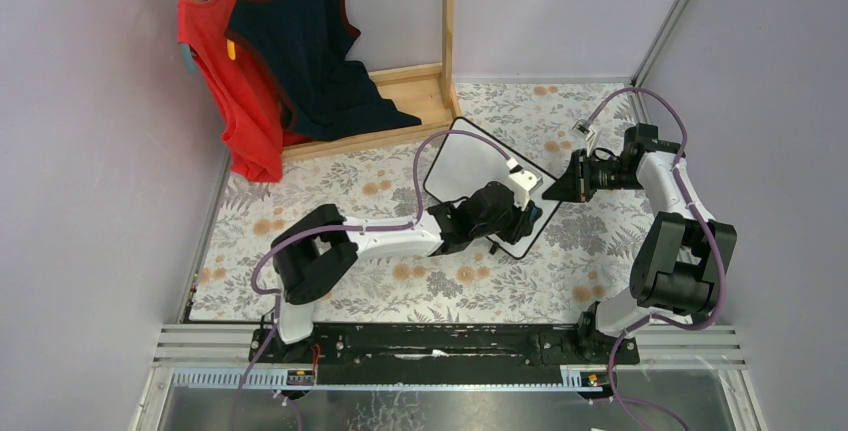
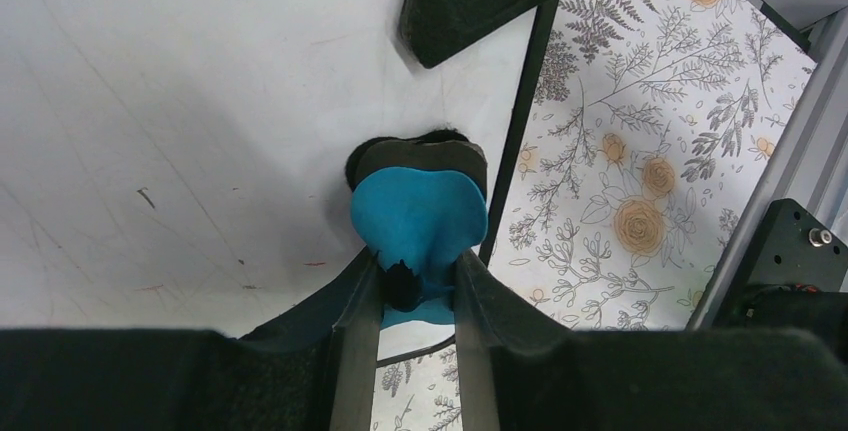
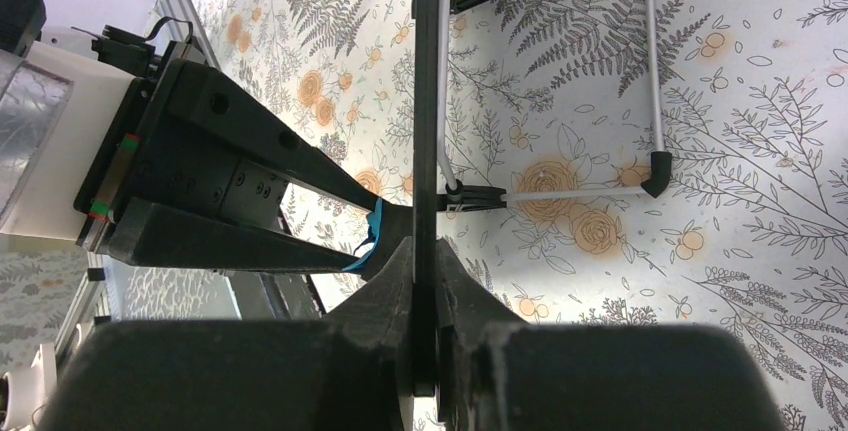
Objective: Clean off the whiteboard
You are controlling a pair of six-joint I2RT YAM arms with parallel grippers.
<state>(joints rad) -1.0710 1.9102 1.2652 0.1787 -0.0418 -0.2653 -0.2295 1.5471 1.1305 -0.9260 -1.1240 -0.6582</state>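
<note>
Your whiteboard (image 1: 462,163) stands propped on the floral tablecloth (image 1: 330,201), with its wire stand (image 3: 649,61) on the back side. Your right gripper (image 3: 427,269) is pressed together on the board's right-hand edge, the thin black frame pinched between its fingers. Your left gripper (image 2: 415,286) pinches the blue eraser (image 2: 420,206) and holds its dark pad against the board's white face, close to that same edge (one right-gripper finger shows on the face just beyond it in the left wrist view). A few faint marks (image 2: 146,197) lie farther in on the face, toward the board's middle.
</note>
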